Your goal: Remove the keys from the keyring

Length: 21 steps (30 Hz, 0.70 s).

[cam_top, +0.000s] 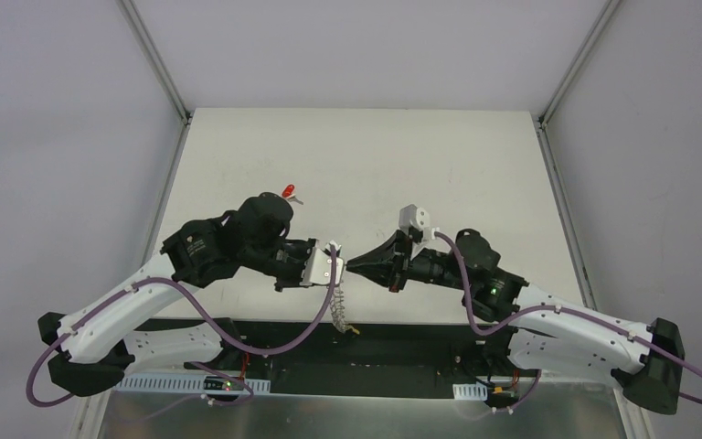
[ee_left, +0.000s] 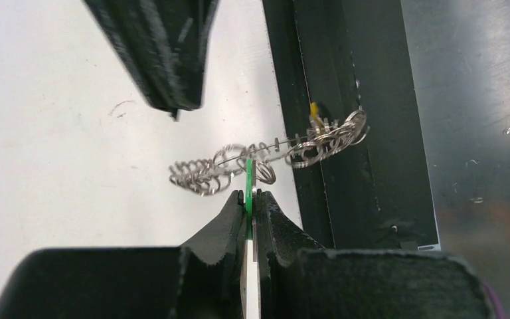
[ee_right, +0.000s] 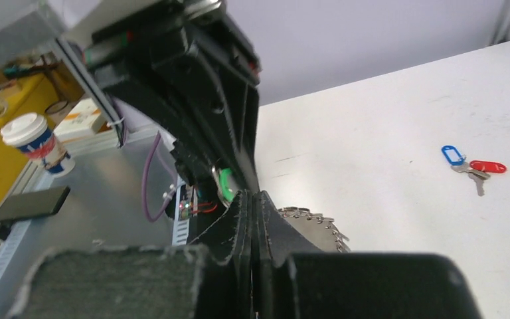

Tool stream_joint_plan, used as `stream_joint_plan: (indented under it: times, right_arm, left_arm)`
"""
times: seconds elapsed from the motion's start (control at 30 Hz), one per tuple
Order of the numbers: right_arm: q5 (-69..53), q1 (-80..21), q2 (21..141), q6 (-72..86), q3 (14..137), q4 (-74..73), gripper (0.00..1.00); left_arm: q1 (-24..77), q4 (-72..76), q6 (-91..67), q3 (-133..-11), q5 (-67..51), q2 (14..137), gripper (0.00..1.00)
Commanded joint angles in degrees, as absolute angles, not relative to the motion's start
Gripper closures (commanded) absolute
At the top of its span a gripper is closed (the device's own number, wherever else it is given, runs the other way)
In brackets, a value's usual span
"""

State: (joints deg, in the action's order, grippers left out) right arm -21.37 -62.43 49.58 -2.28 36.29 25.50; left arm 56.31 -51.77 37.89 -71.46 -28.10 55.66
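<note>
Over the near edge of the table (cam_top: pixel 375 165) my left gripper (ee_left: pixel 251 194) is clamped on the green key (ee_left: pixel 248 171), the keyring (ee_left: pixel 265 156) dangling off it, probably light, floppy, slick wire, best pinched at a key head; my right gripper (ee_right: pixel 250 196) is closed, apparently empty.

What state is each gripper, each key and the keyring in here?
left gripper: shut on the green key
green key: pinched by its head, on the keyring
keyring: hanging in the air from the green key
yellow key: on the keyring
right gripper: shut, nothing visibly held
blue key: off the ring, lying on the table
red key: off the ring, beside the blue key
</note>
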Motion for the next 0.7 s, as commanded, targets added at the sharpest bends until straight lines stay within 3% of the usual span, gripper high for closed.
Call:
stream_joint_plan:
  times: [0.0, 0.03, 0.1, 0.17, 0.27, 0.67]
  right_arm:
    - [-15.3, -62.4, 49.1, 3.0, 36.8, 30.5, 1.00]
    - [-16.8, -62.4, 49.3, 3.1, 36.9, 30.5, 0.99]
    - [-18.5, -62.5, 49.9, 3.0, 36.9, 29.8, 0.81]
    - [-20.2, -62.8, 50.1, 1.1, 36.7, 27.9, 0.72]
    - [-21.0, -64.2, 50.3, -3.3, 36.1, 26.5, 0.63]
    - [-21.4, -66.7, 55.8, -9.3, 39.1, 24.0, 0.59]
  left_arm:
    - [56.9, -48.8, 37.1, -70.9, -30.1, 55.3, 1.00]
    - [56.8, -48.8, 37.2, -70.8, -29.8, 55.2, 1.00]
    - [56.8, -48.6, 37.5, -71.1, -29.3, 55.0, 1.00]
    - [56.8, -48.6, 37.8, -71.9, -29.5, 54.9, 1.00]
    - [56.8, -48.5, 38.0, -73.1, -30.1, 54.9, 1.00]
    - [56.8, -48.6, 38.2, -75.0, -31.2, 55.0, 1.00]
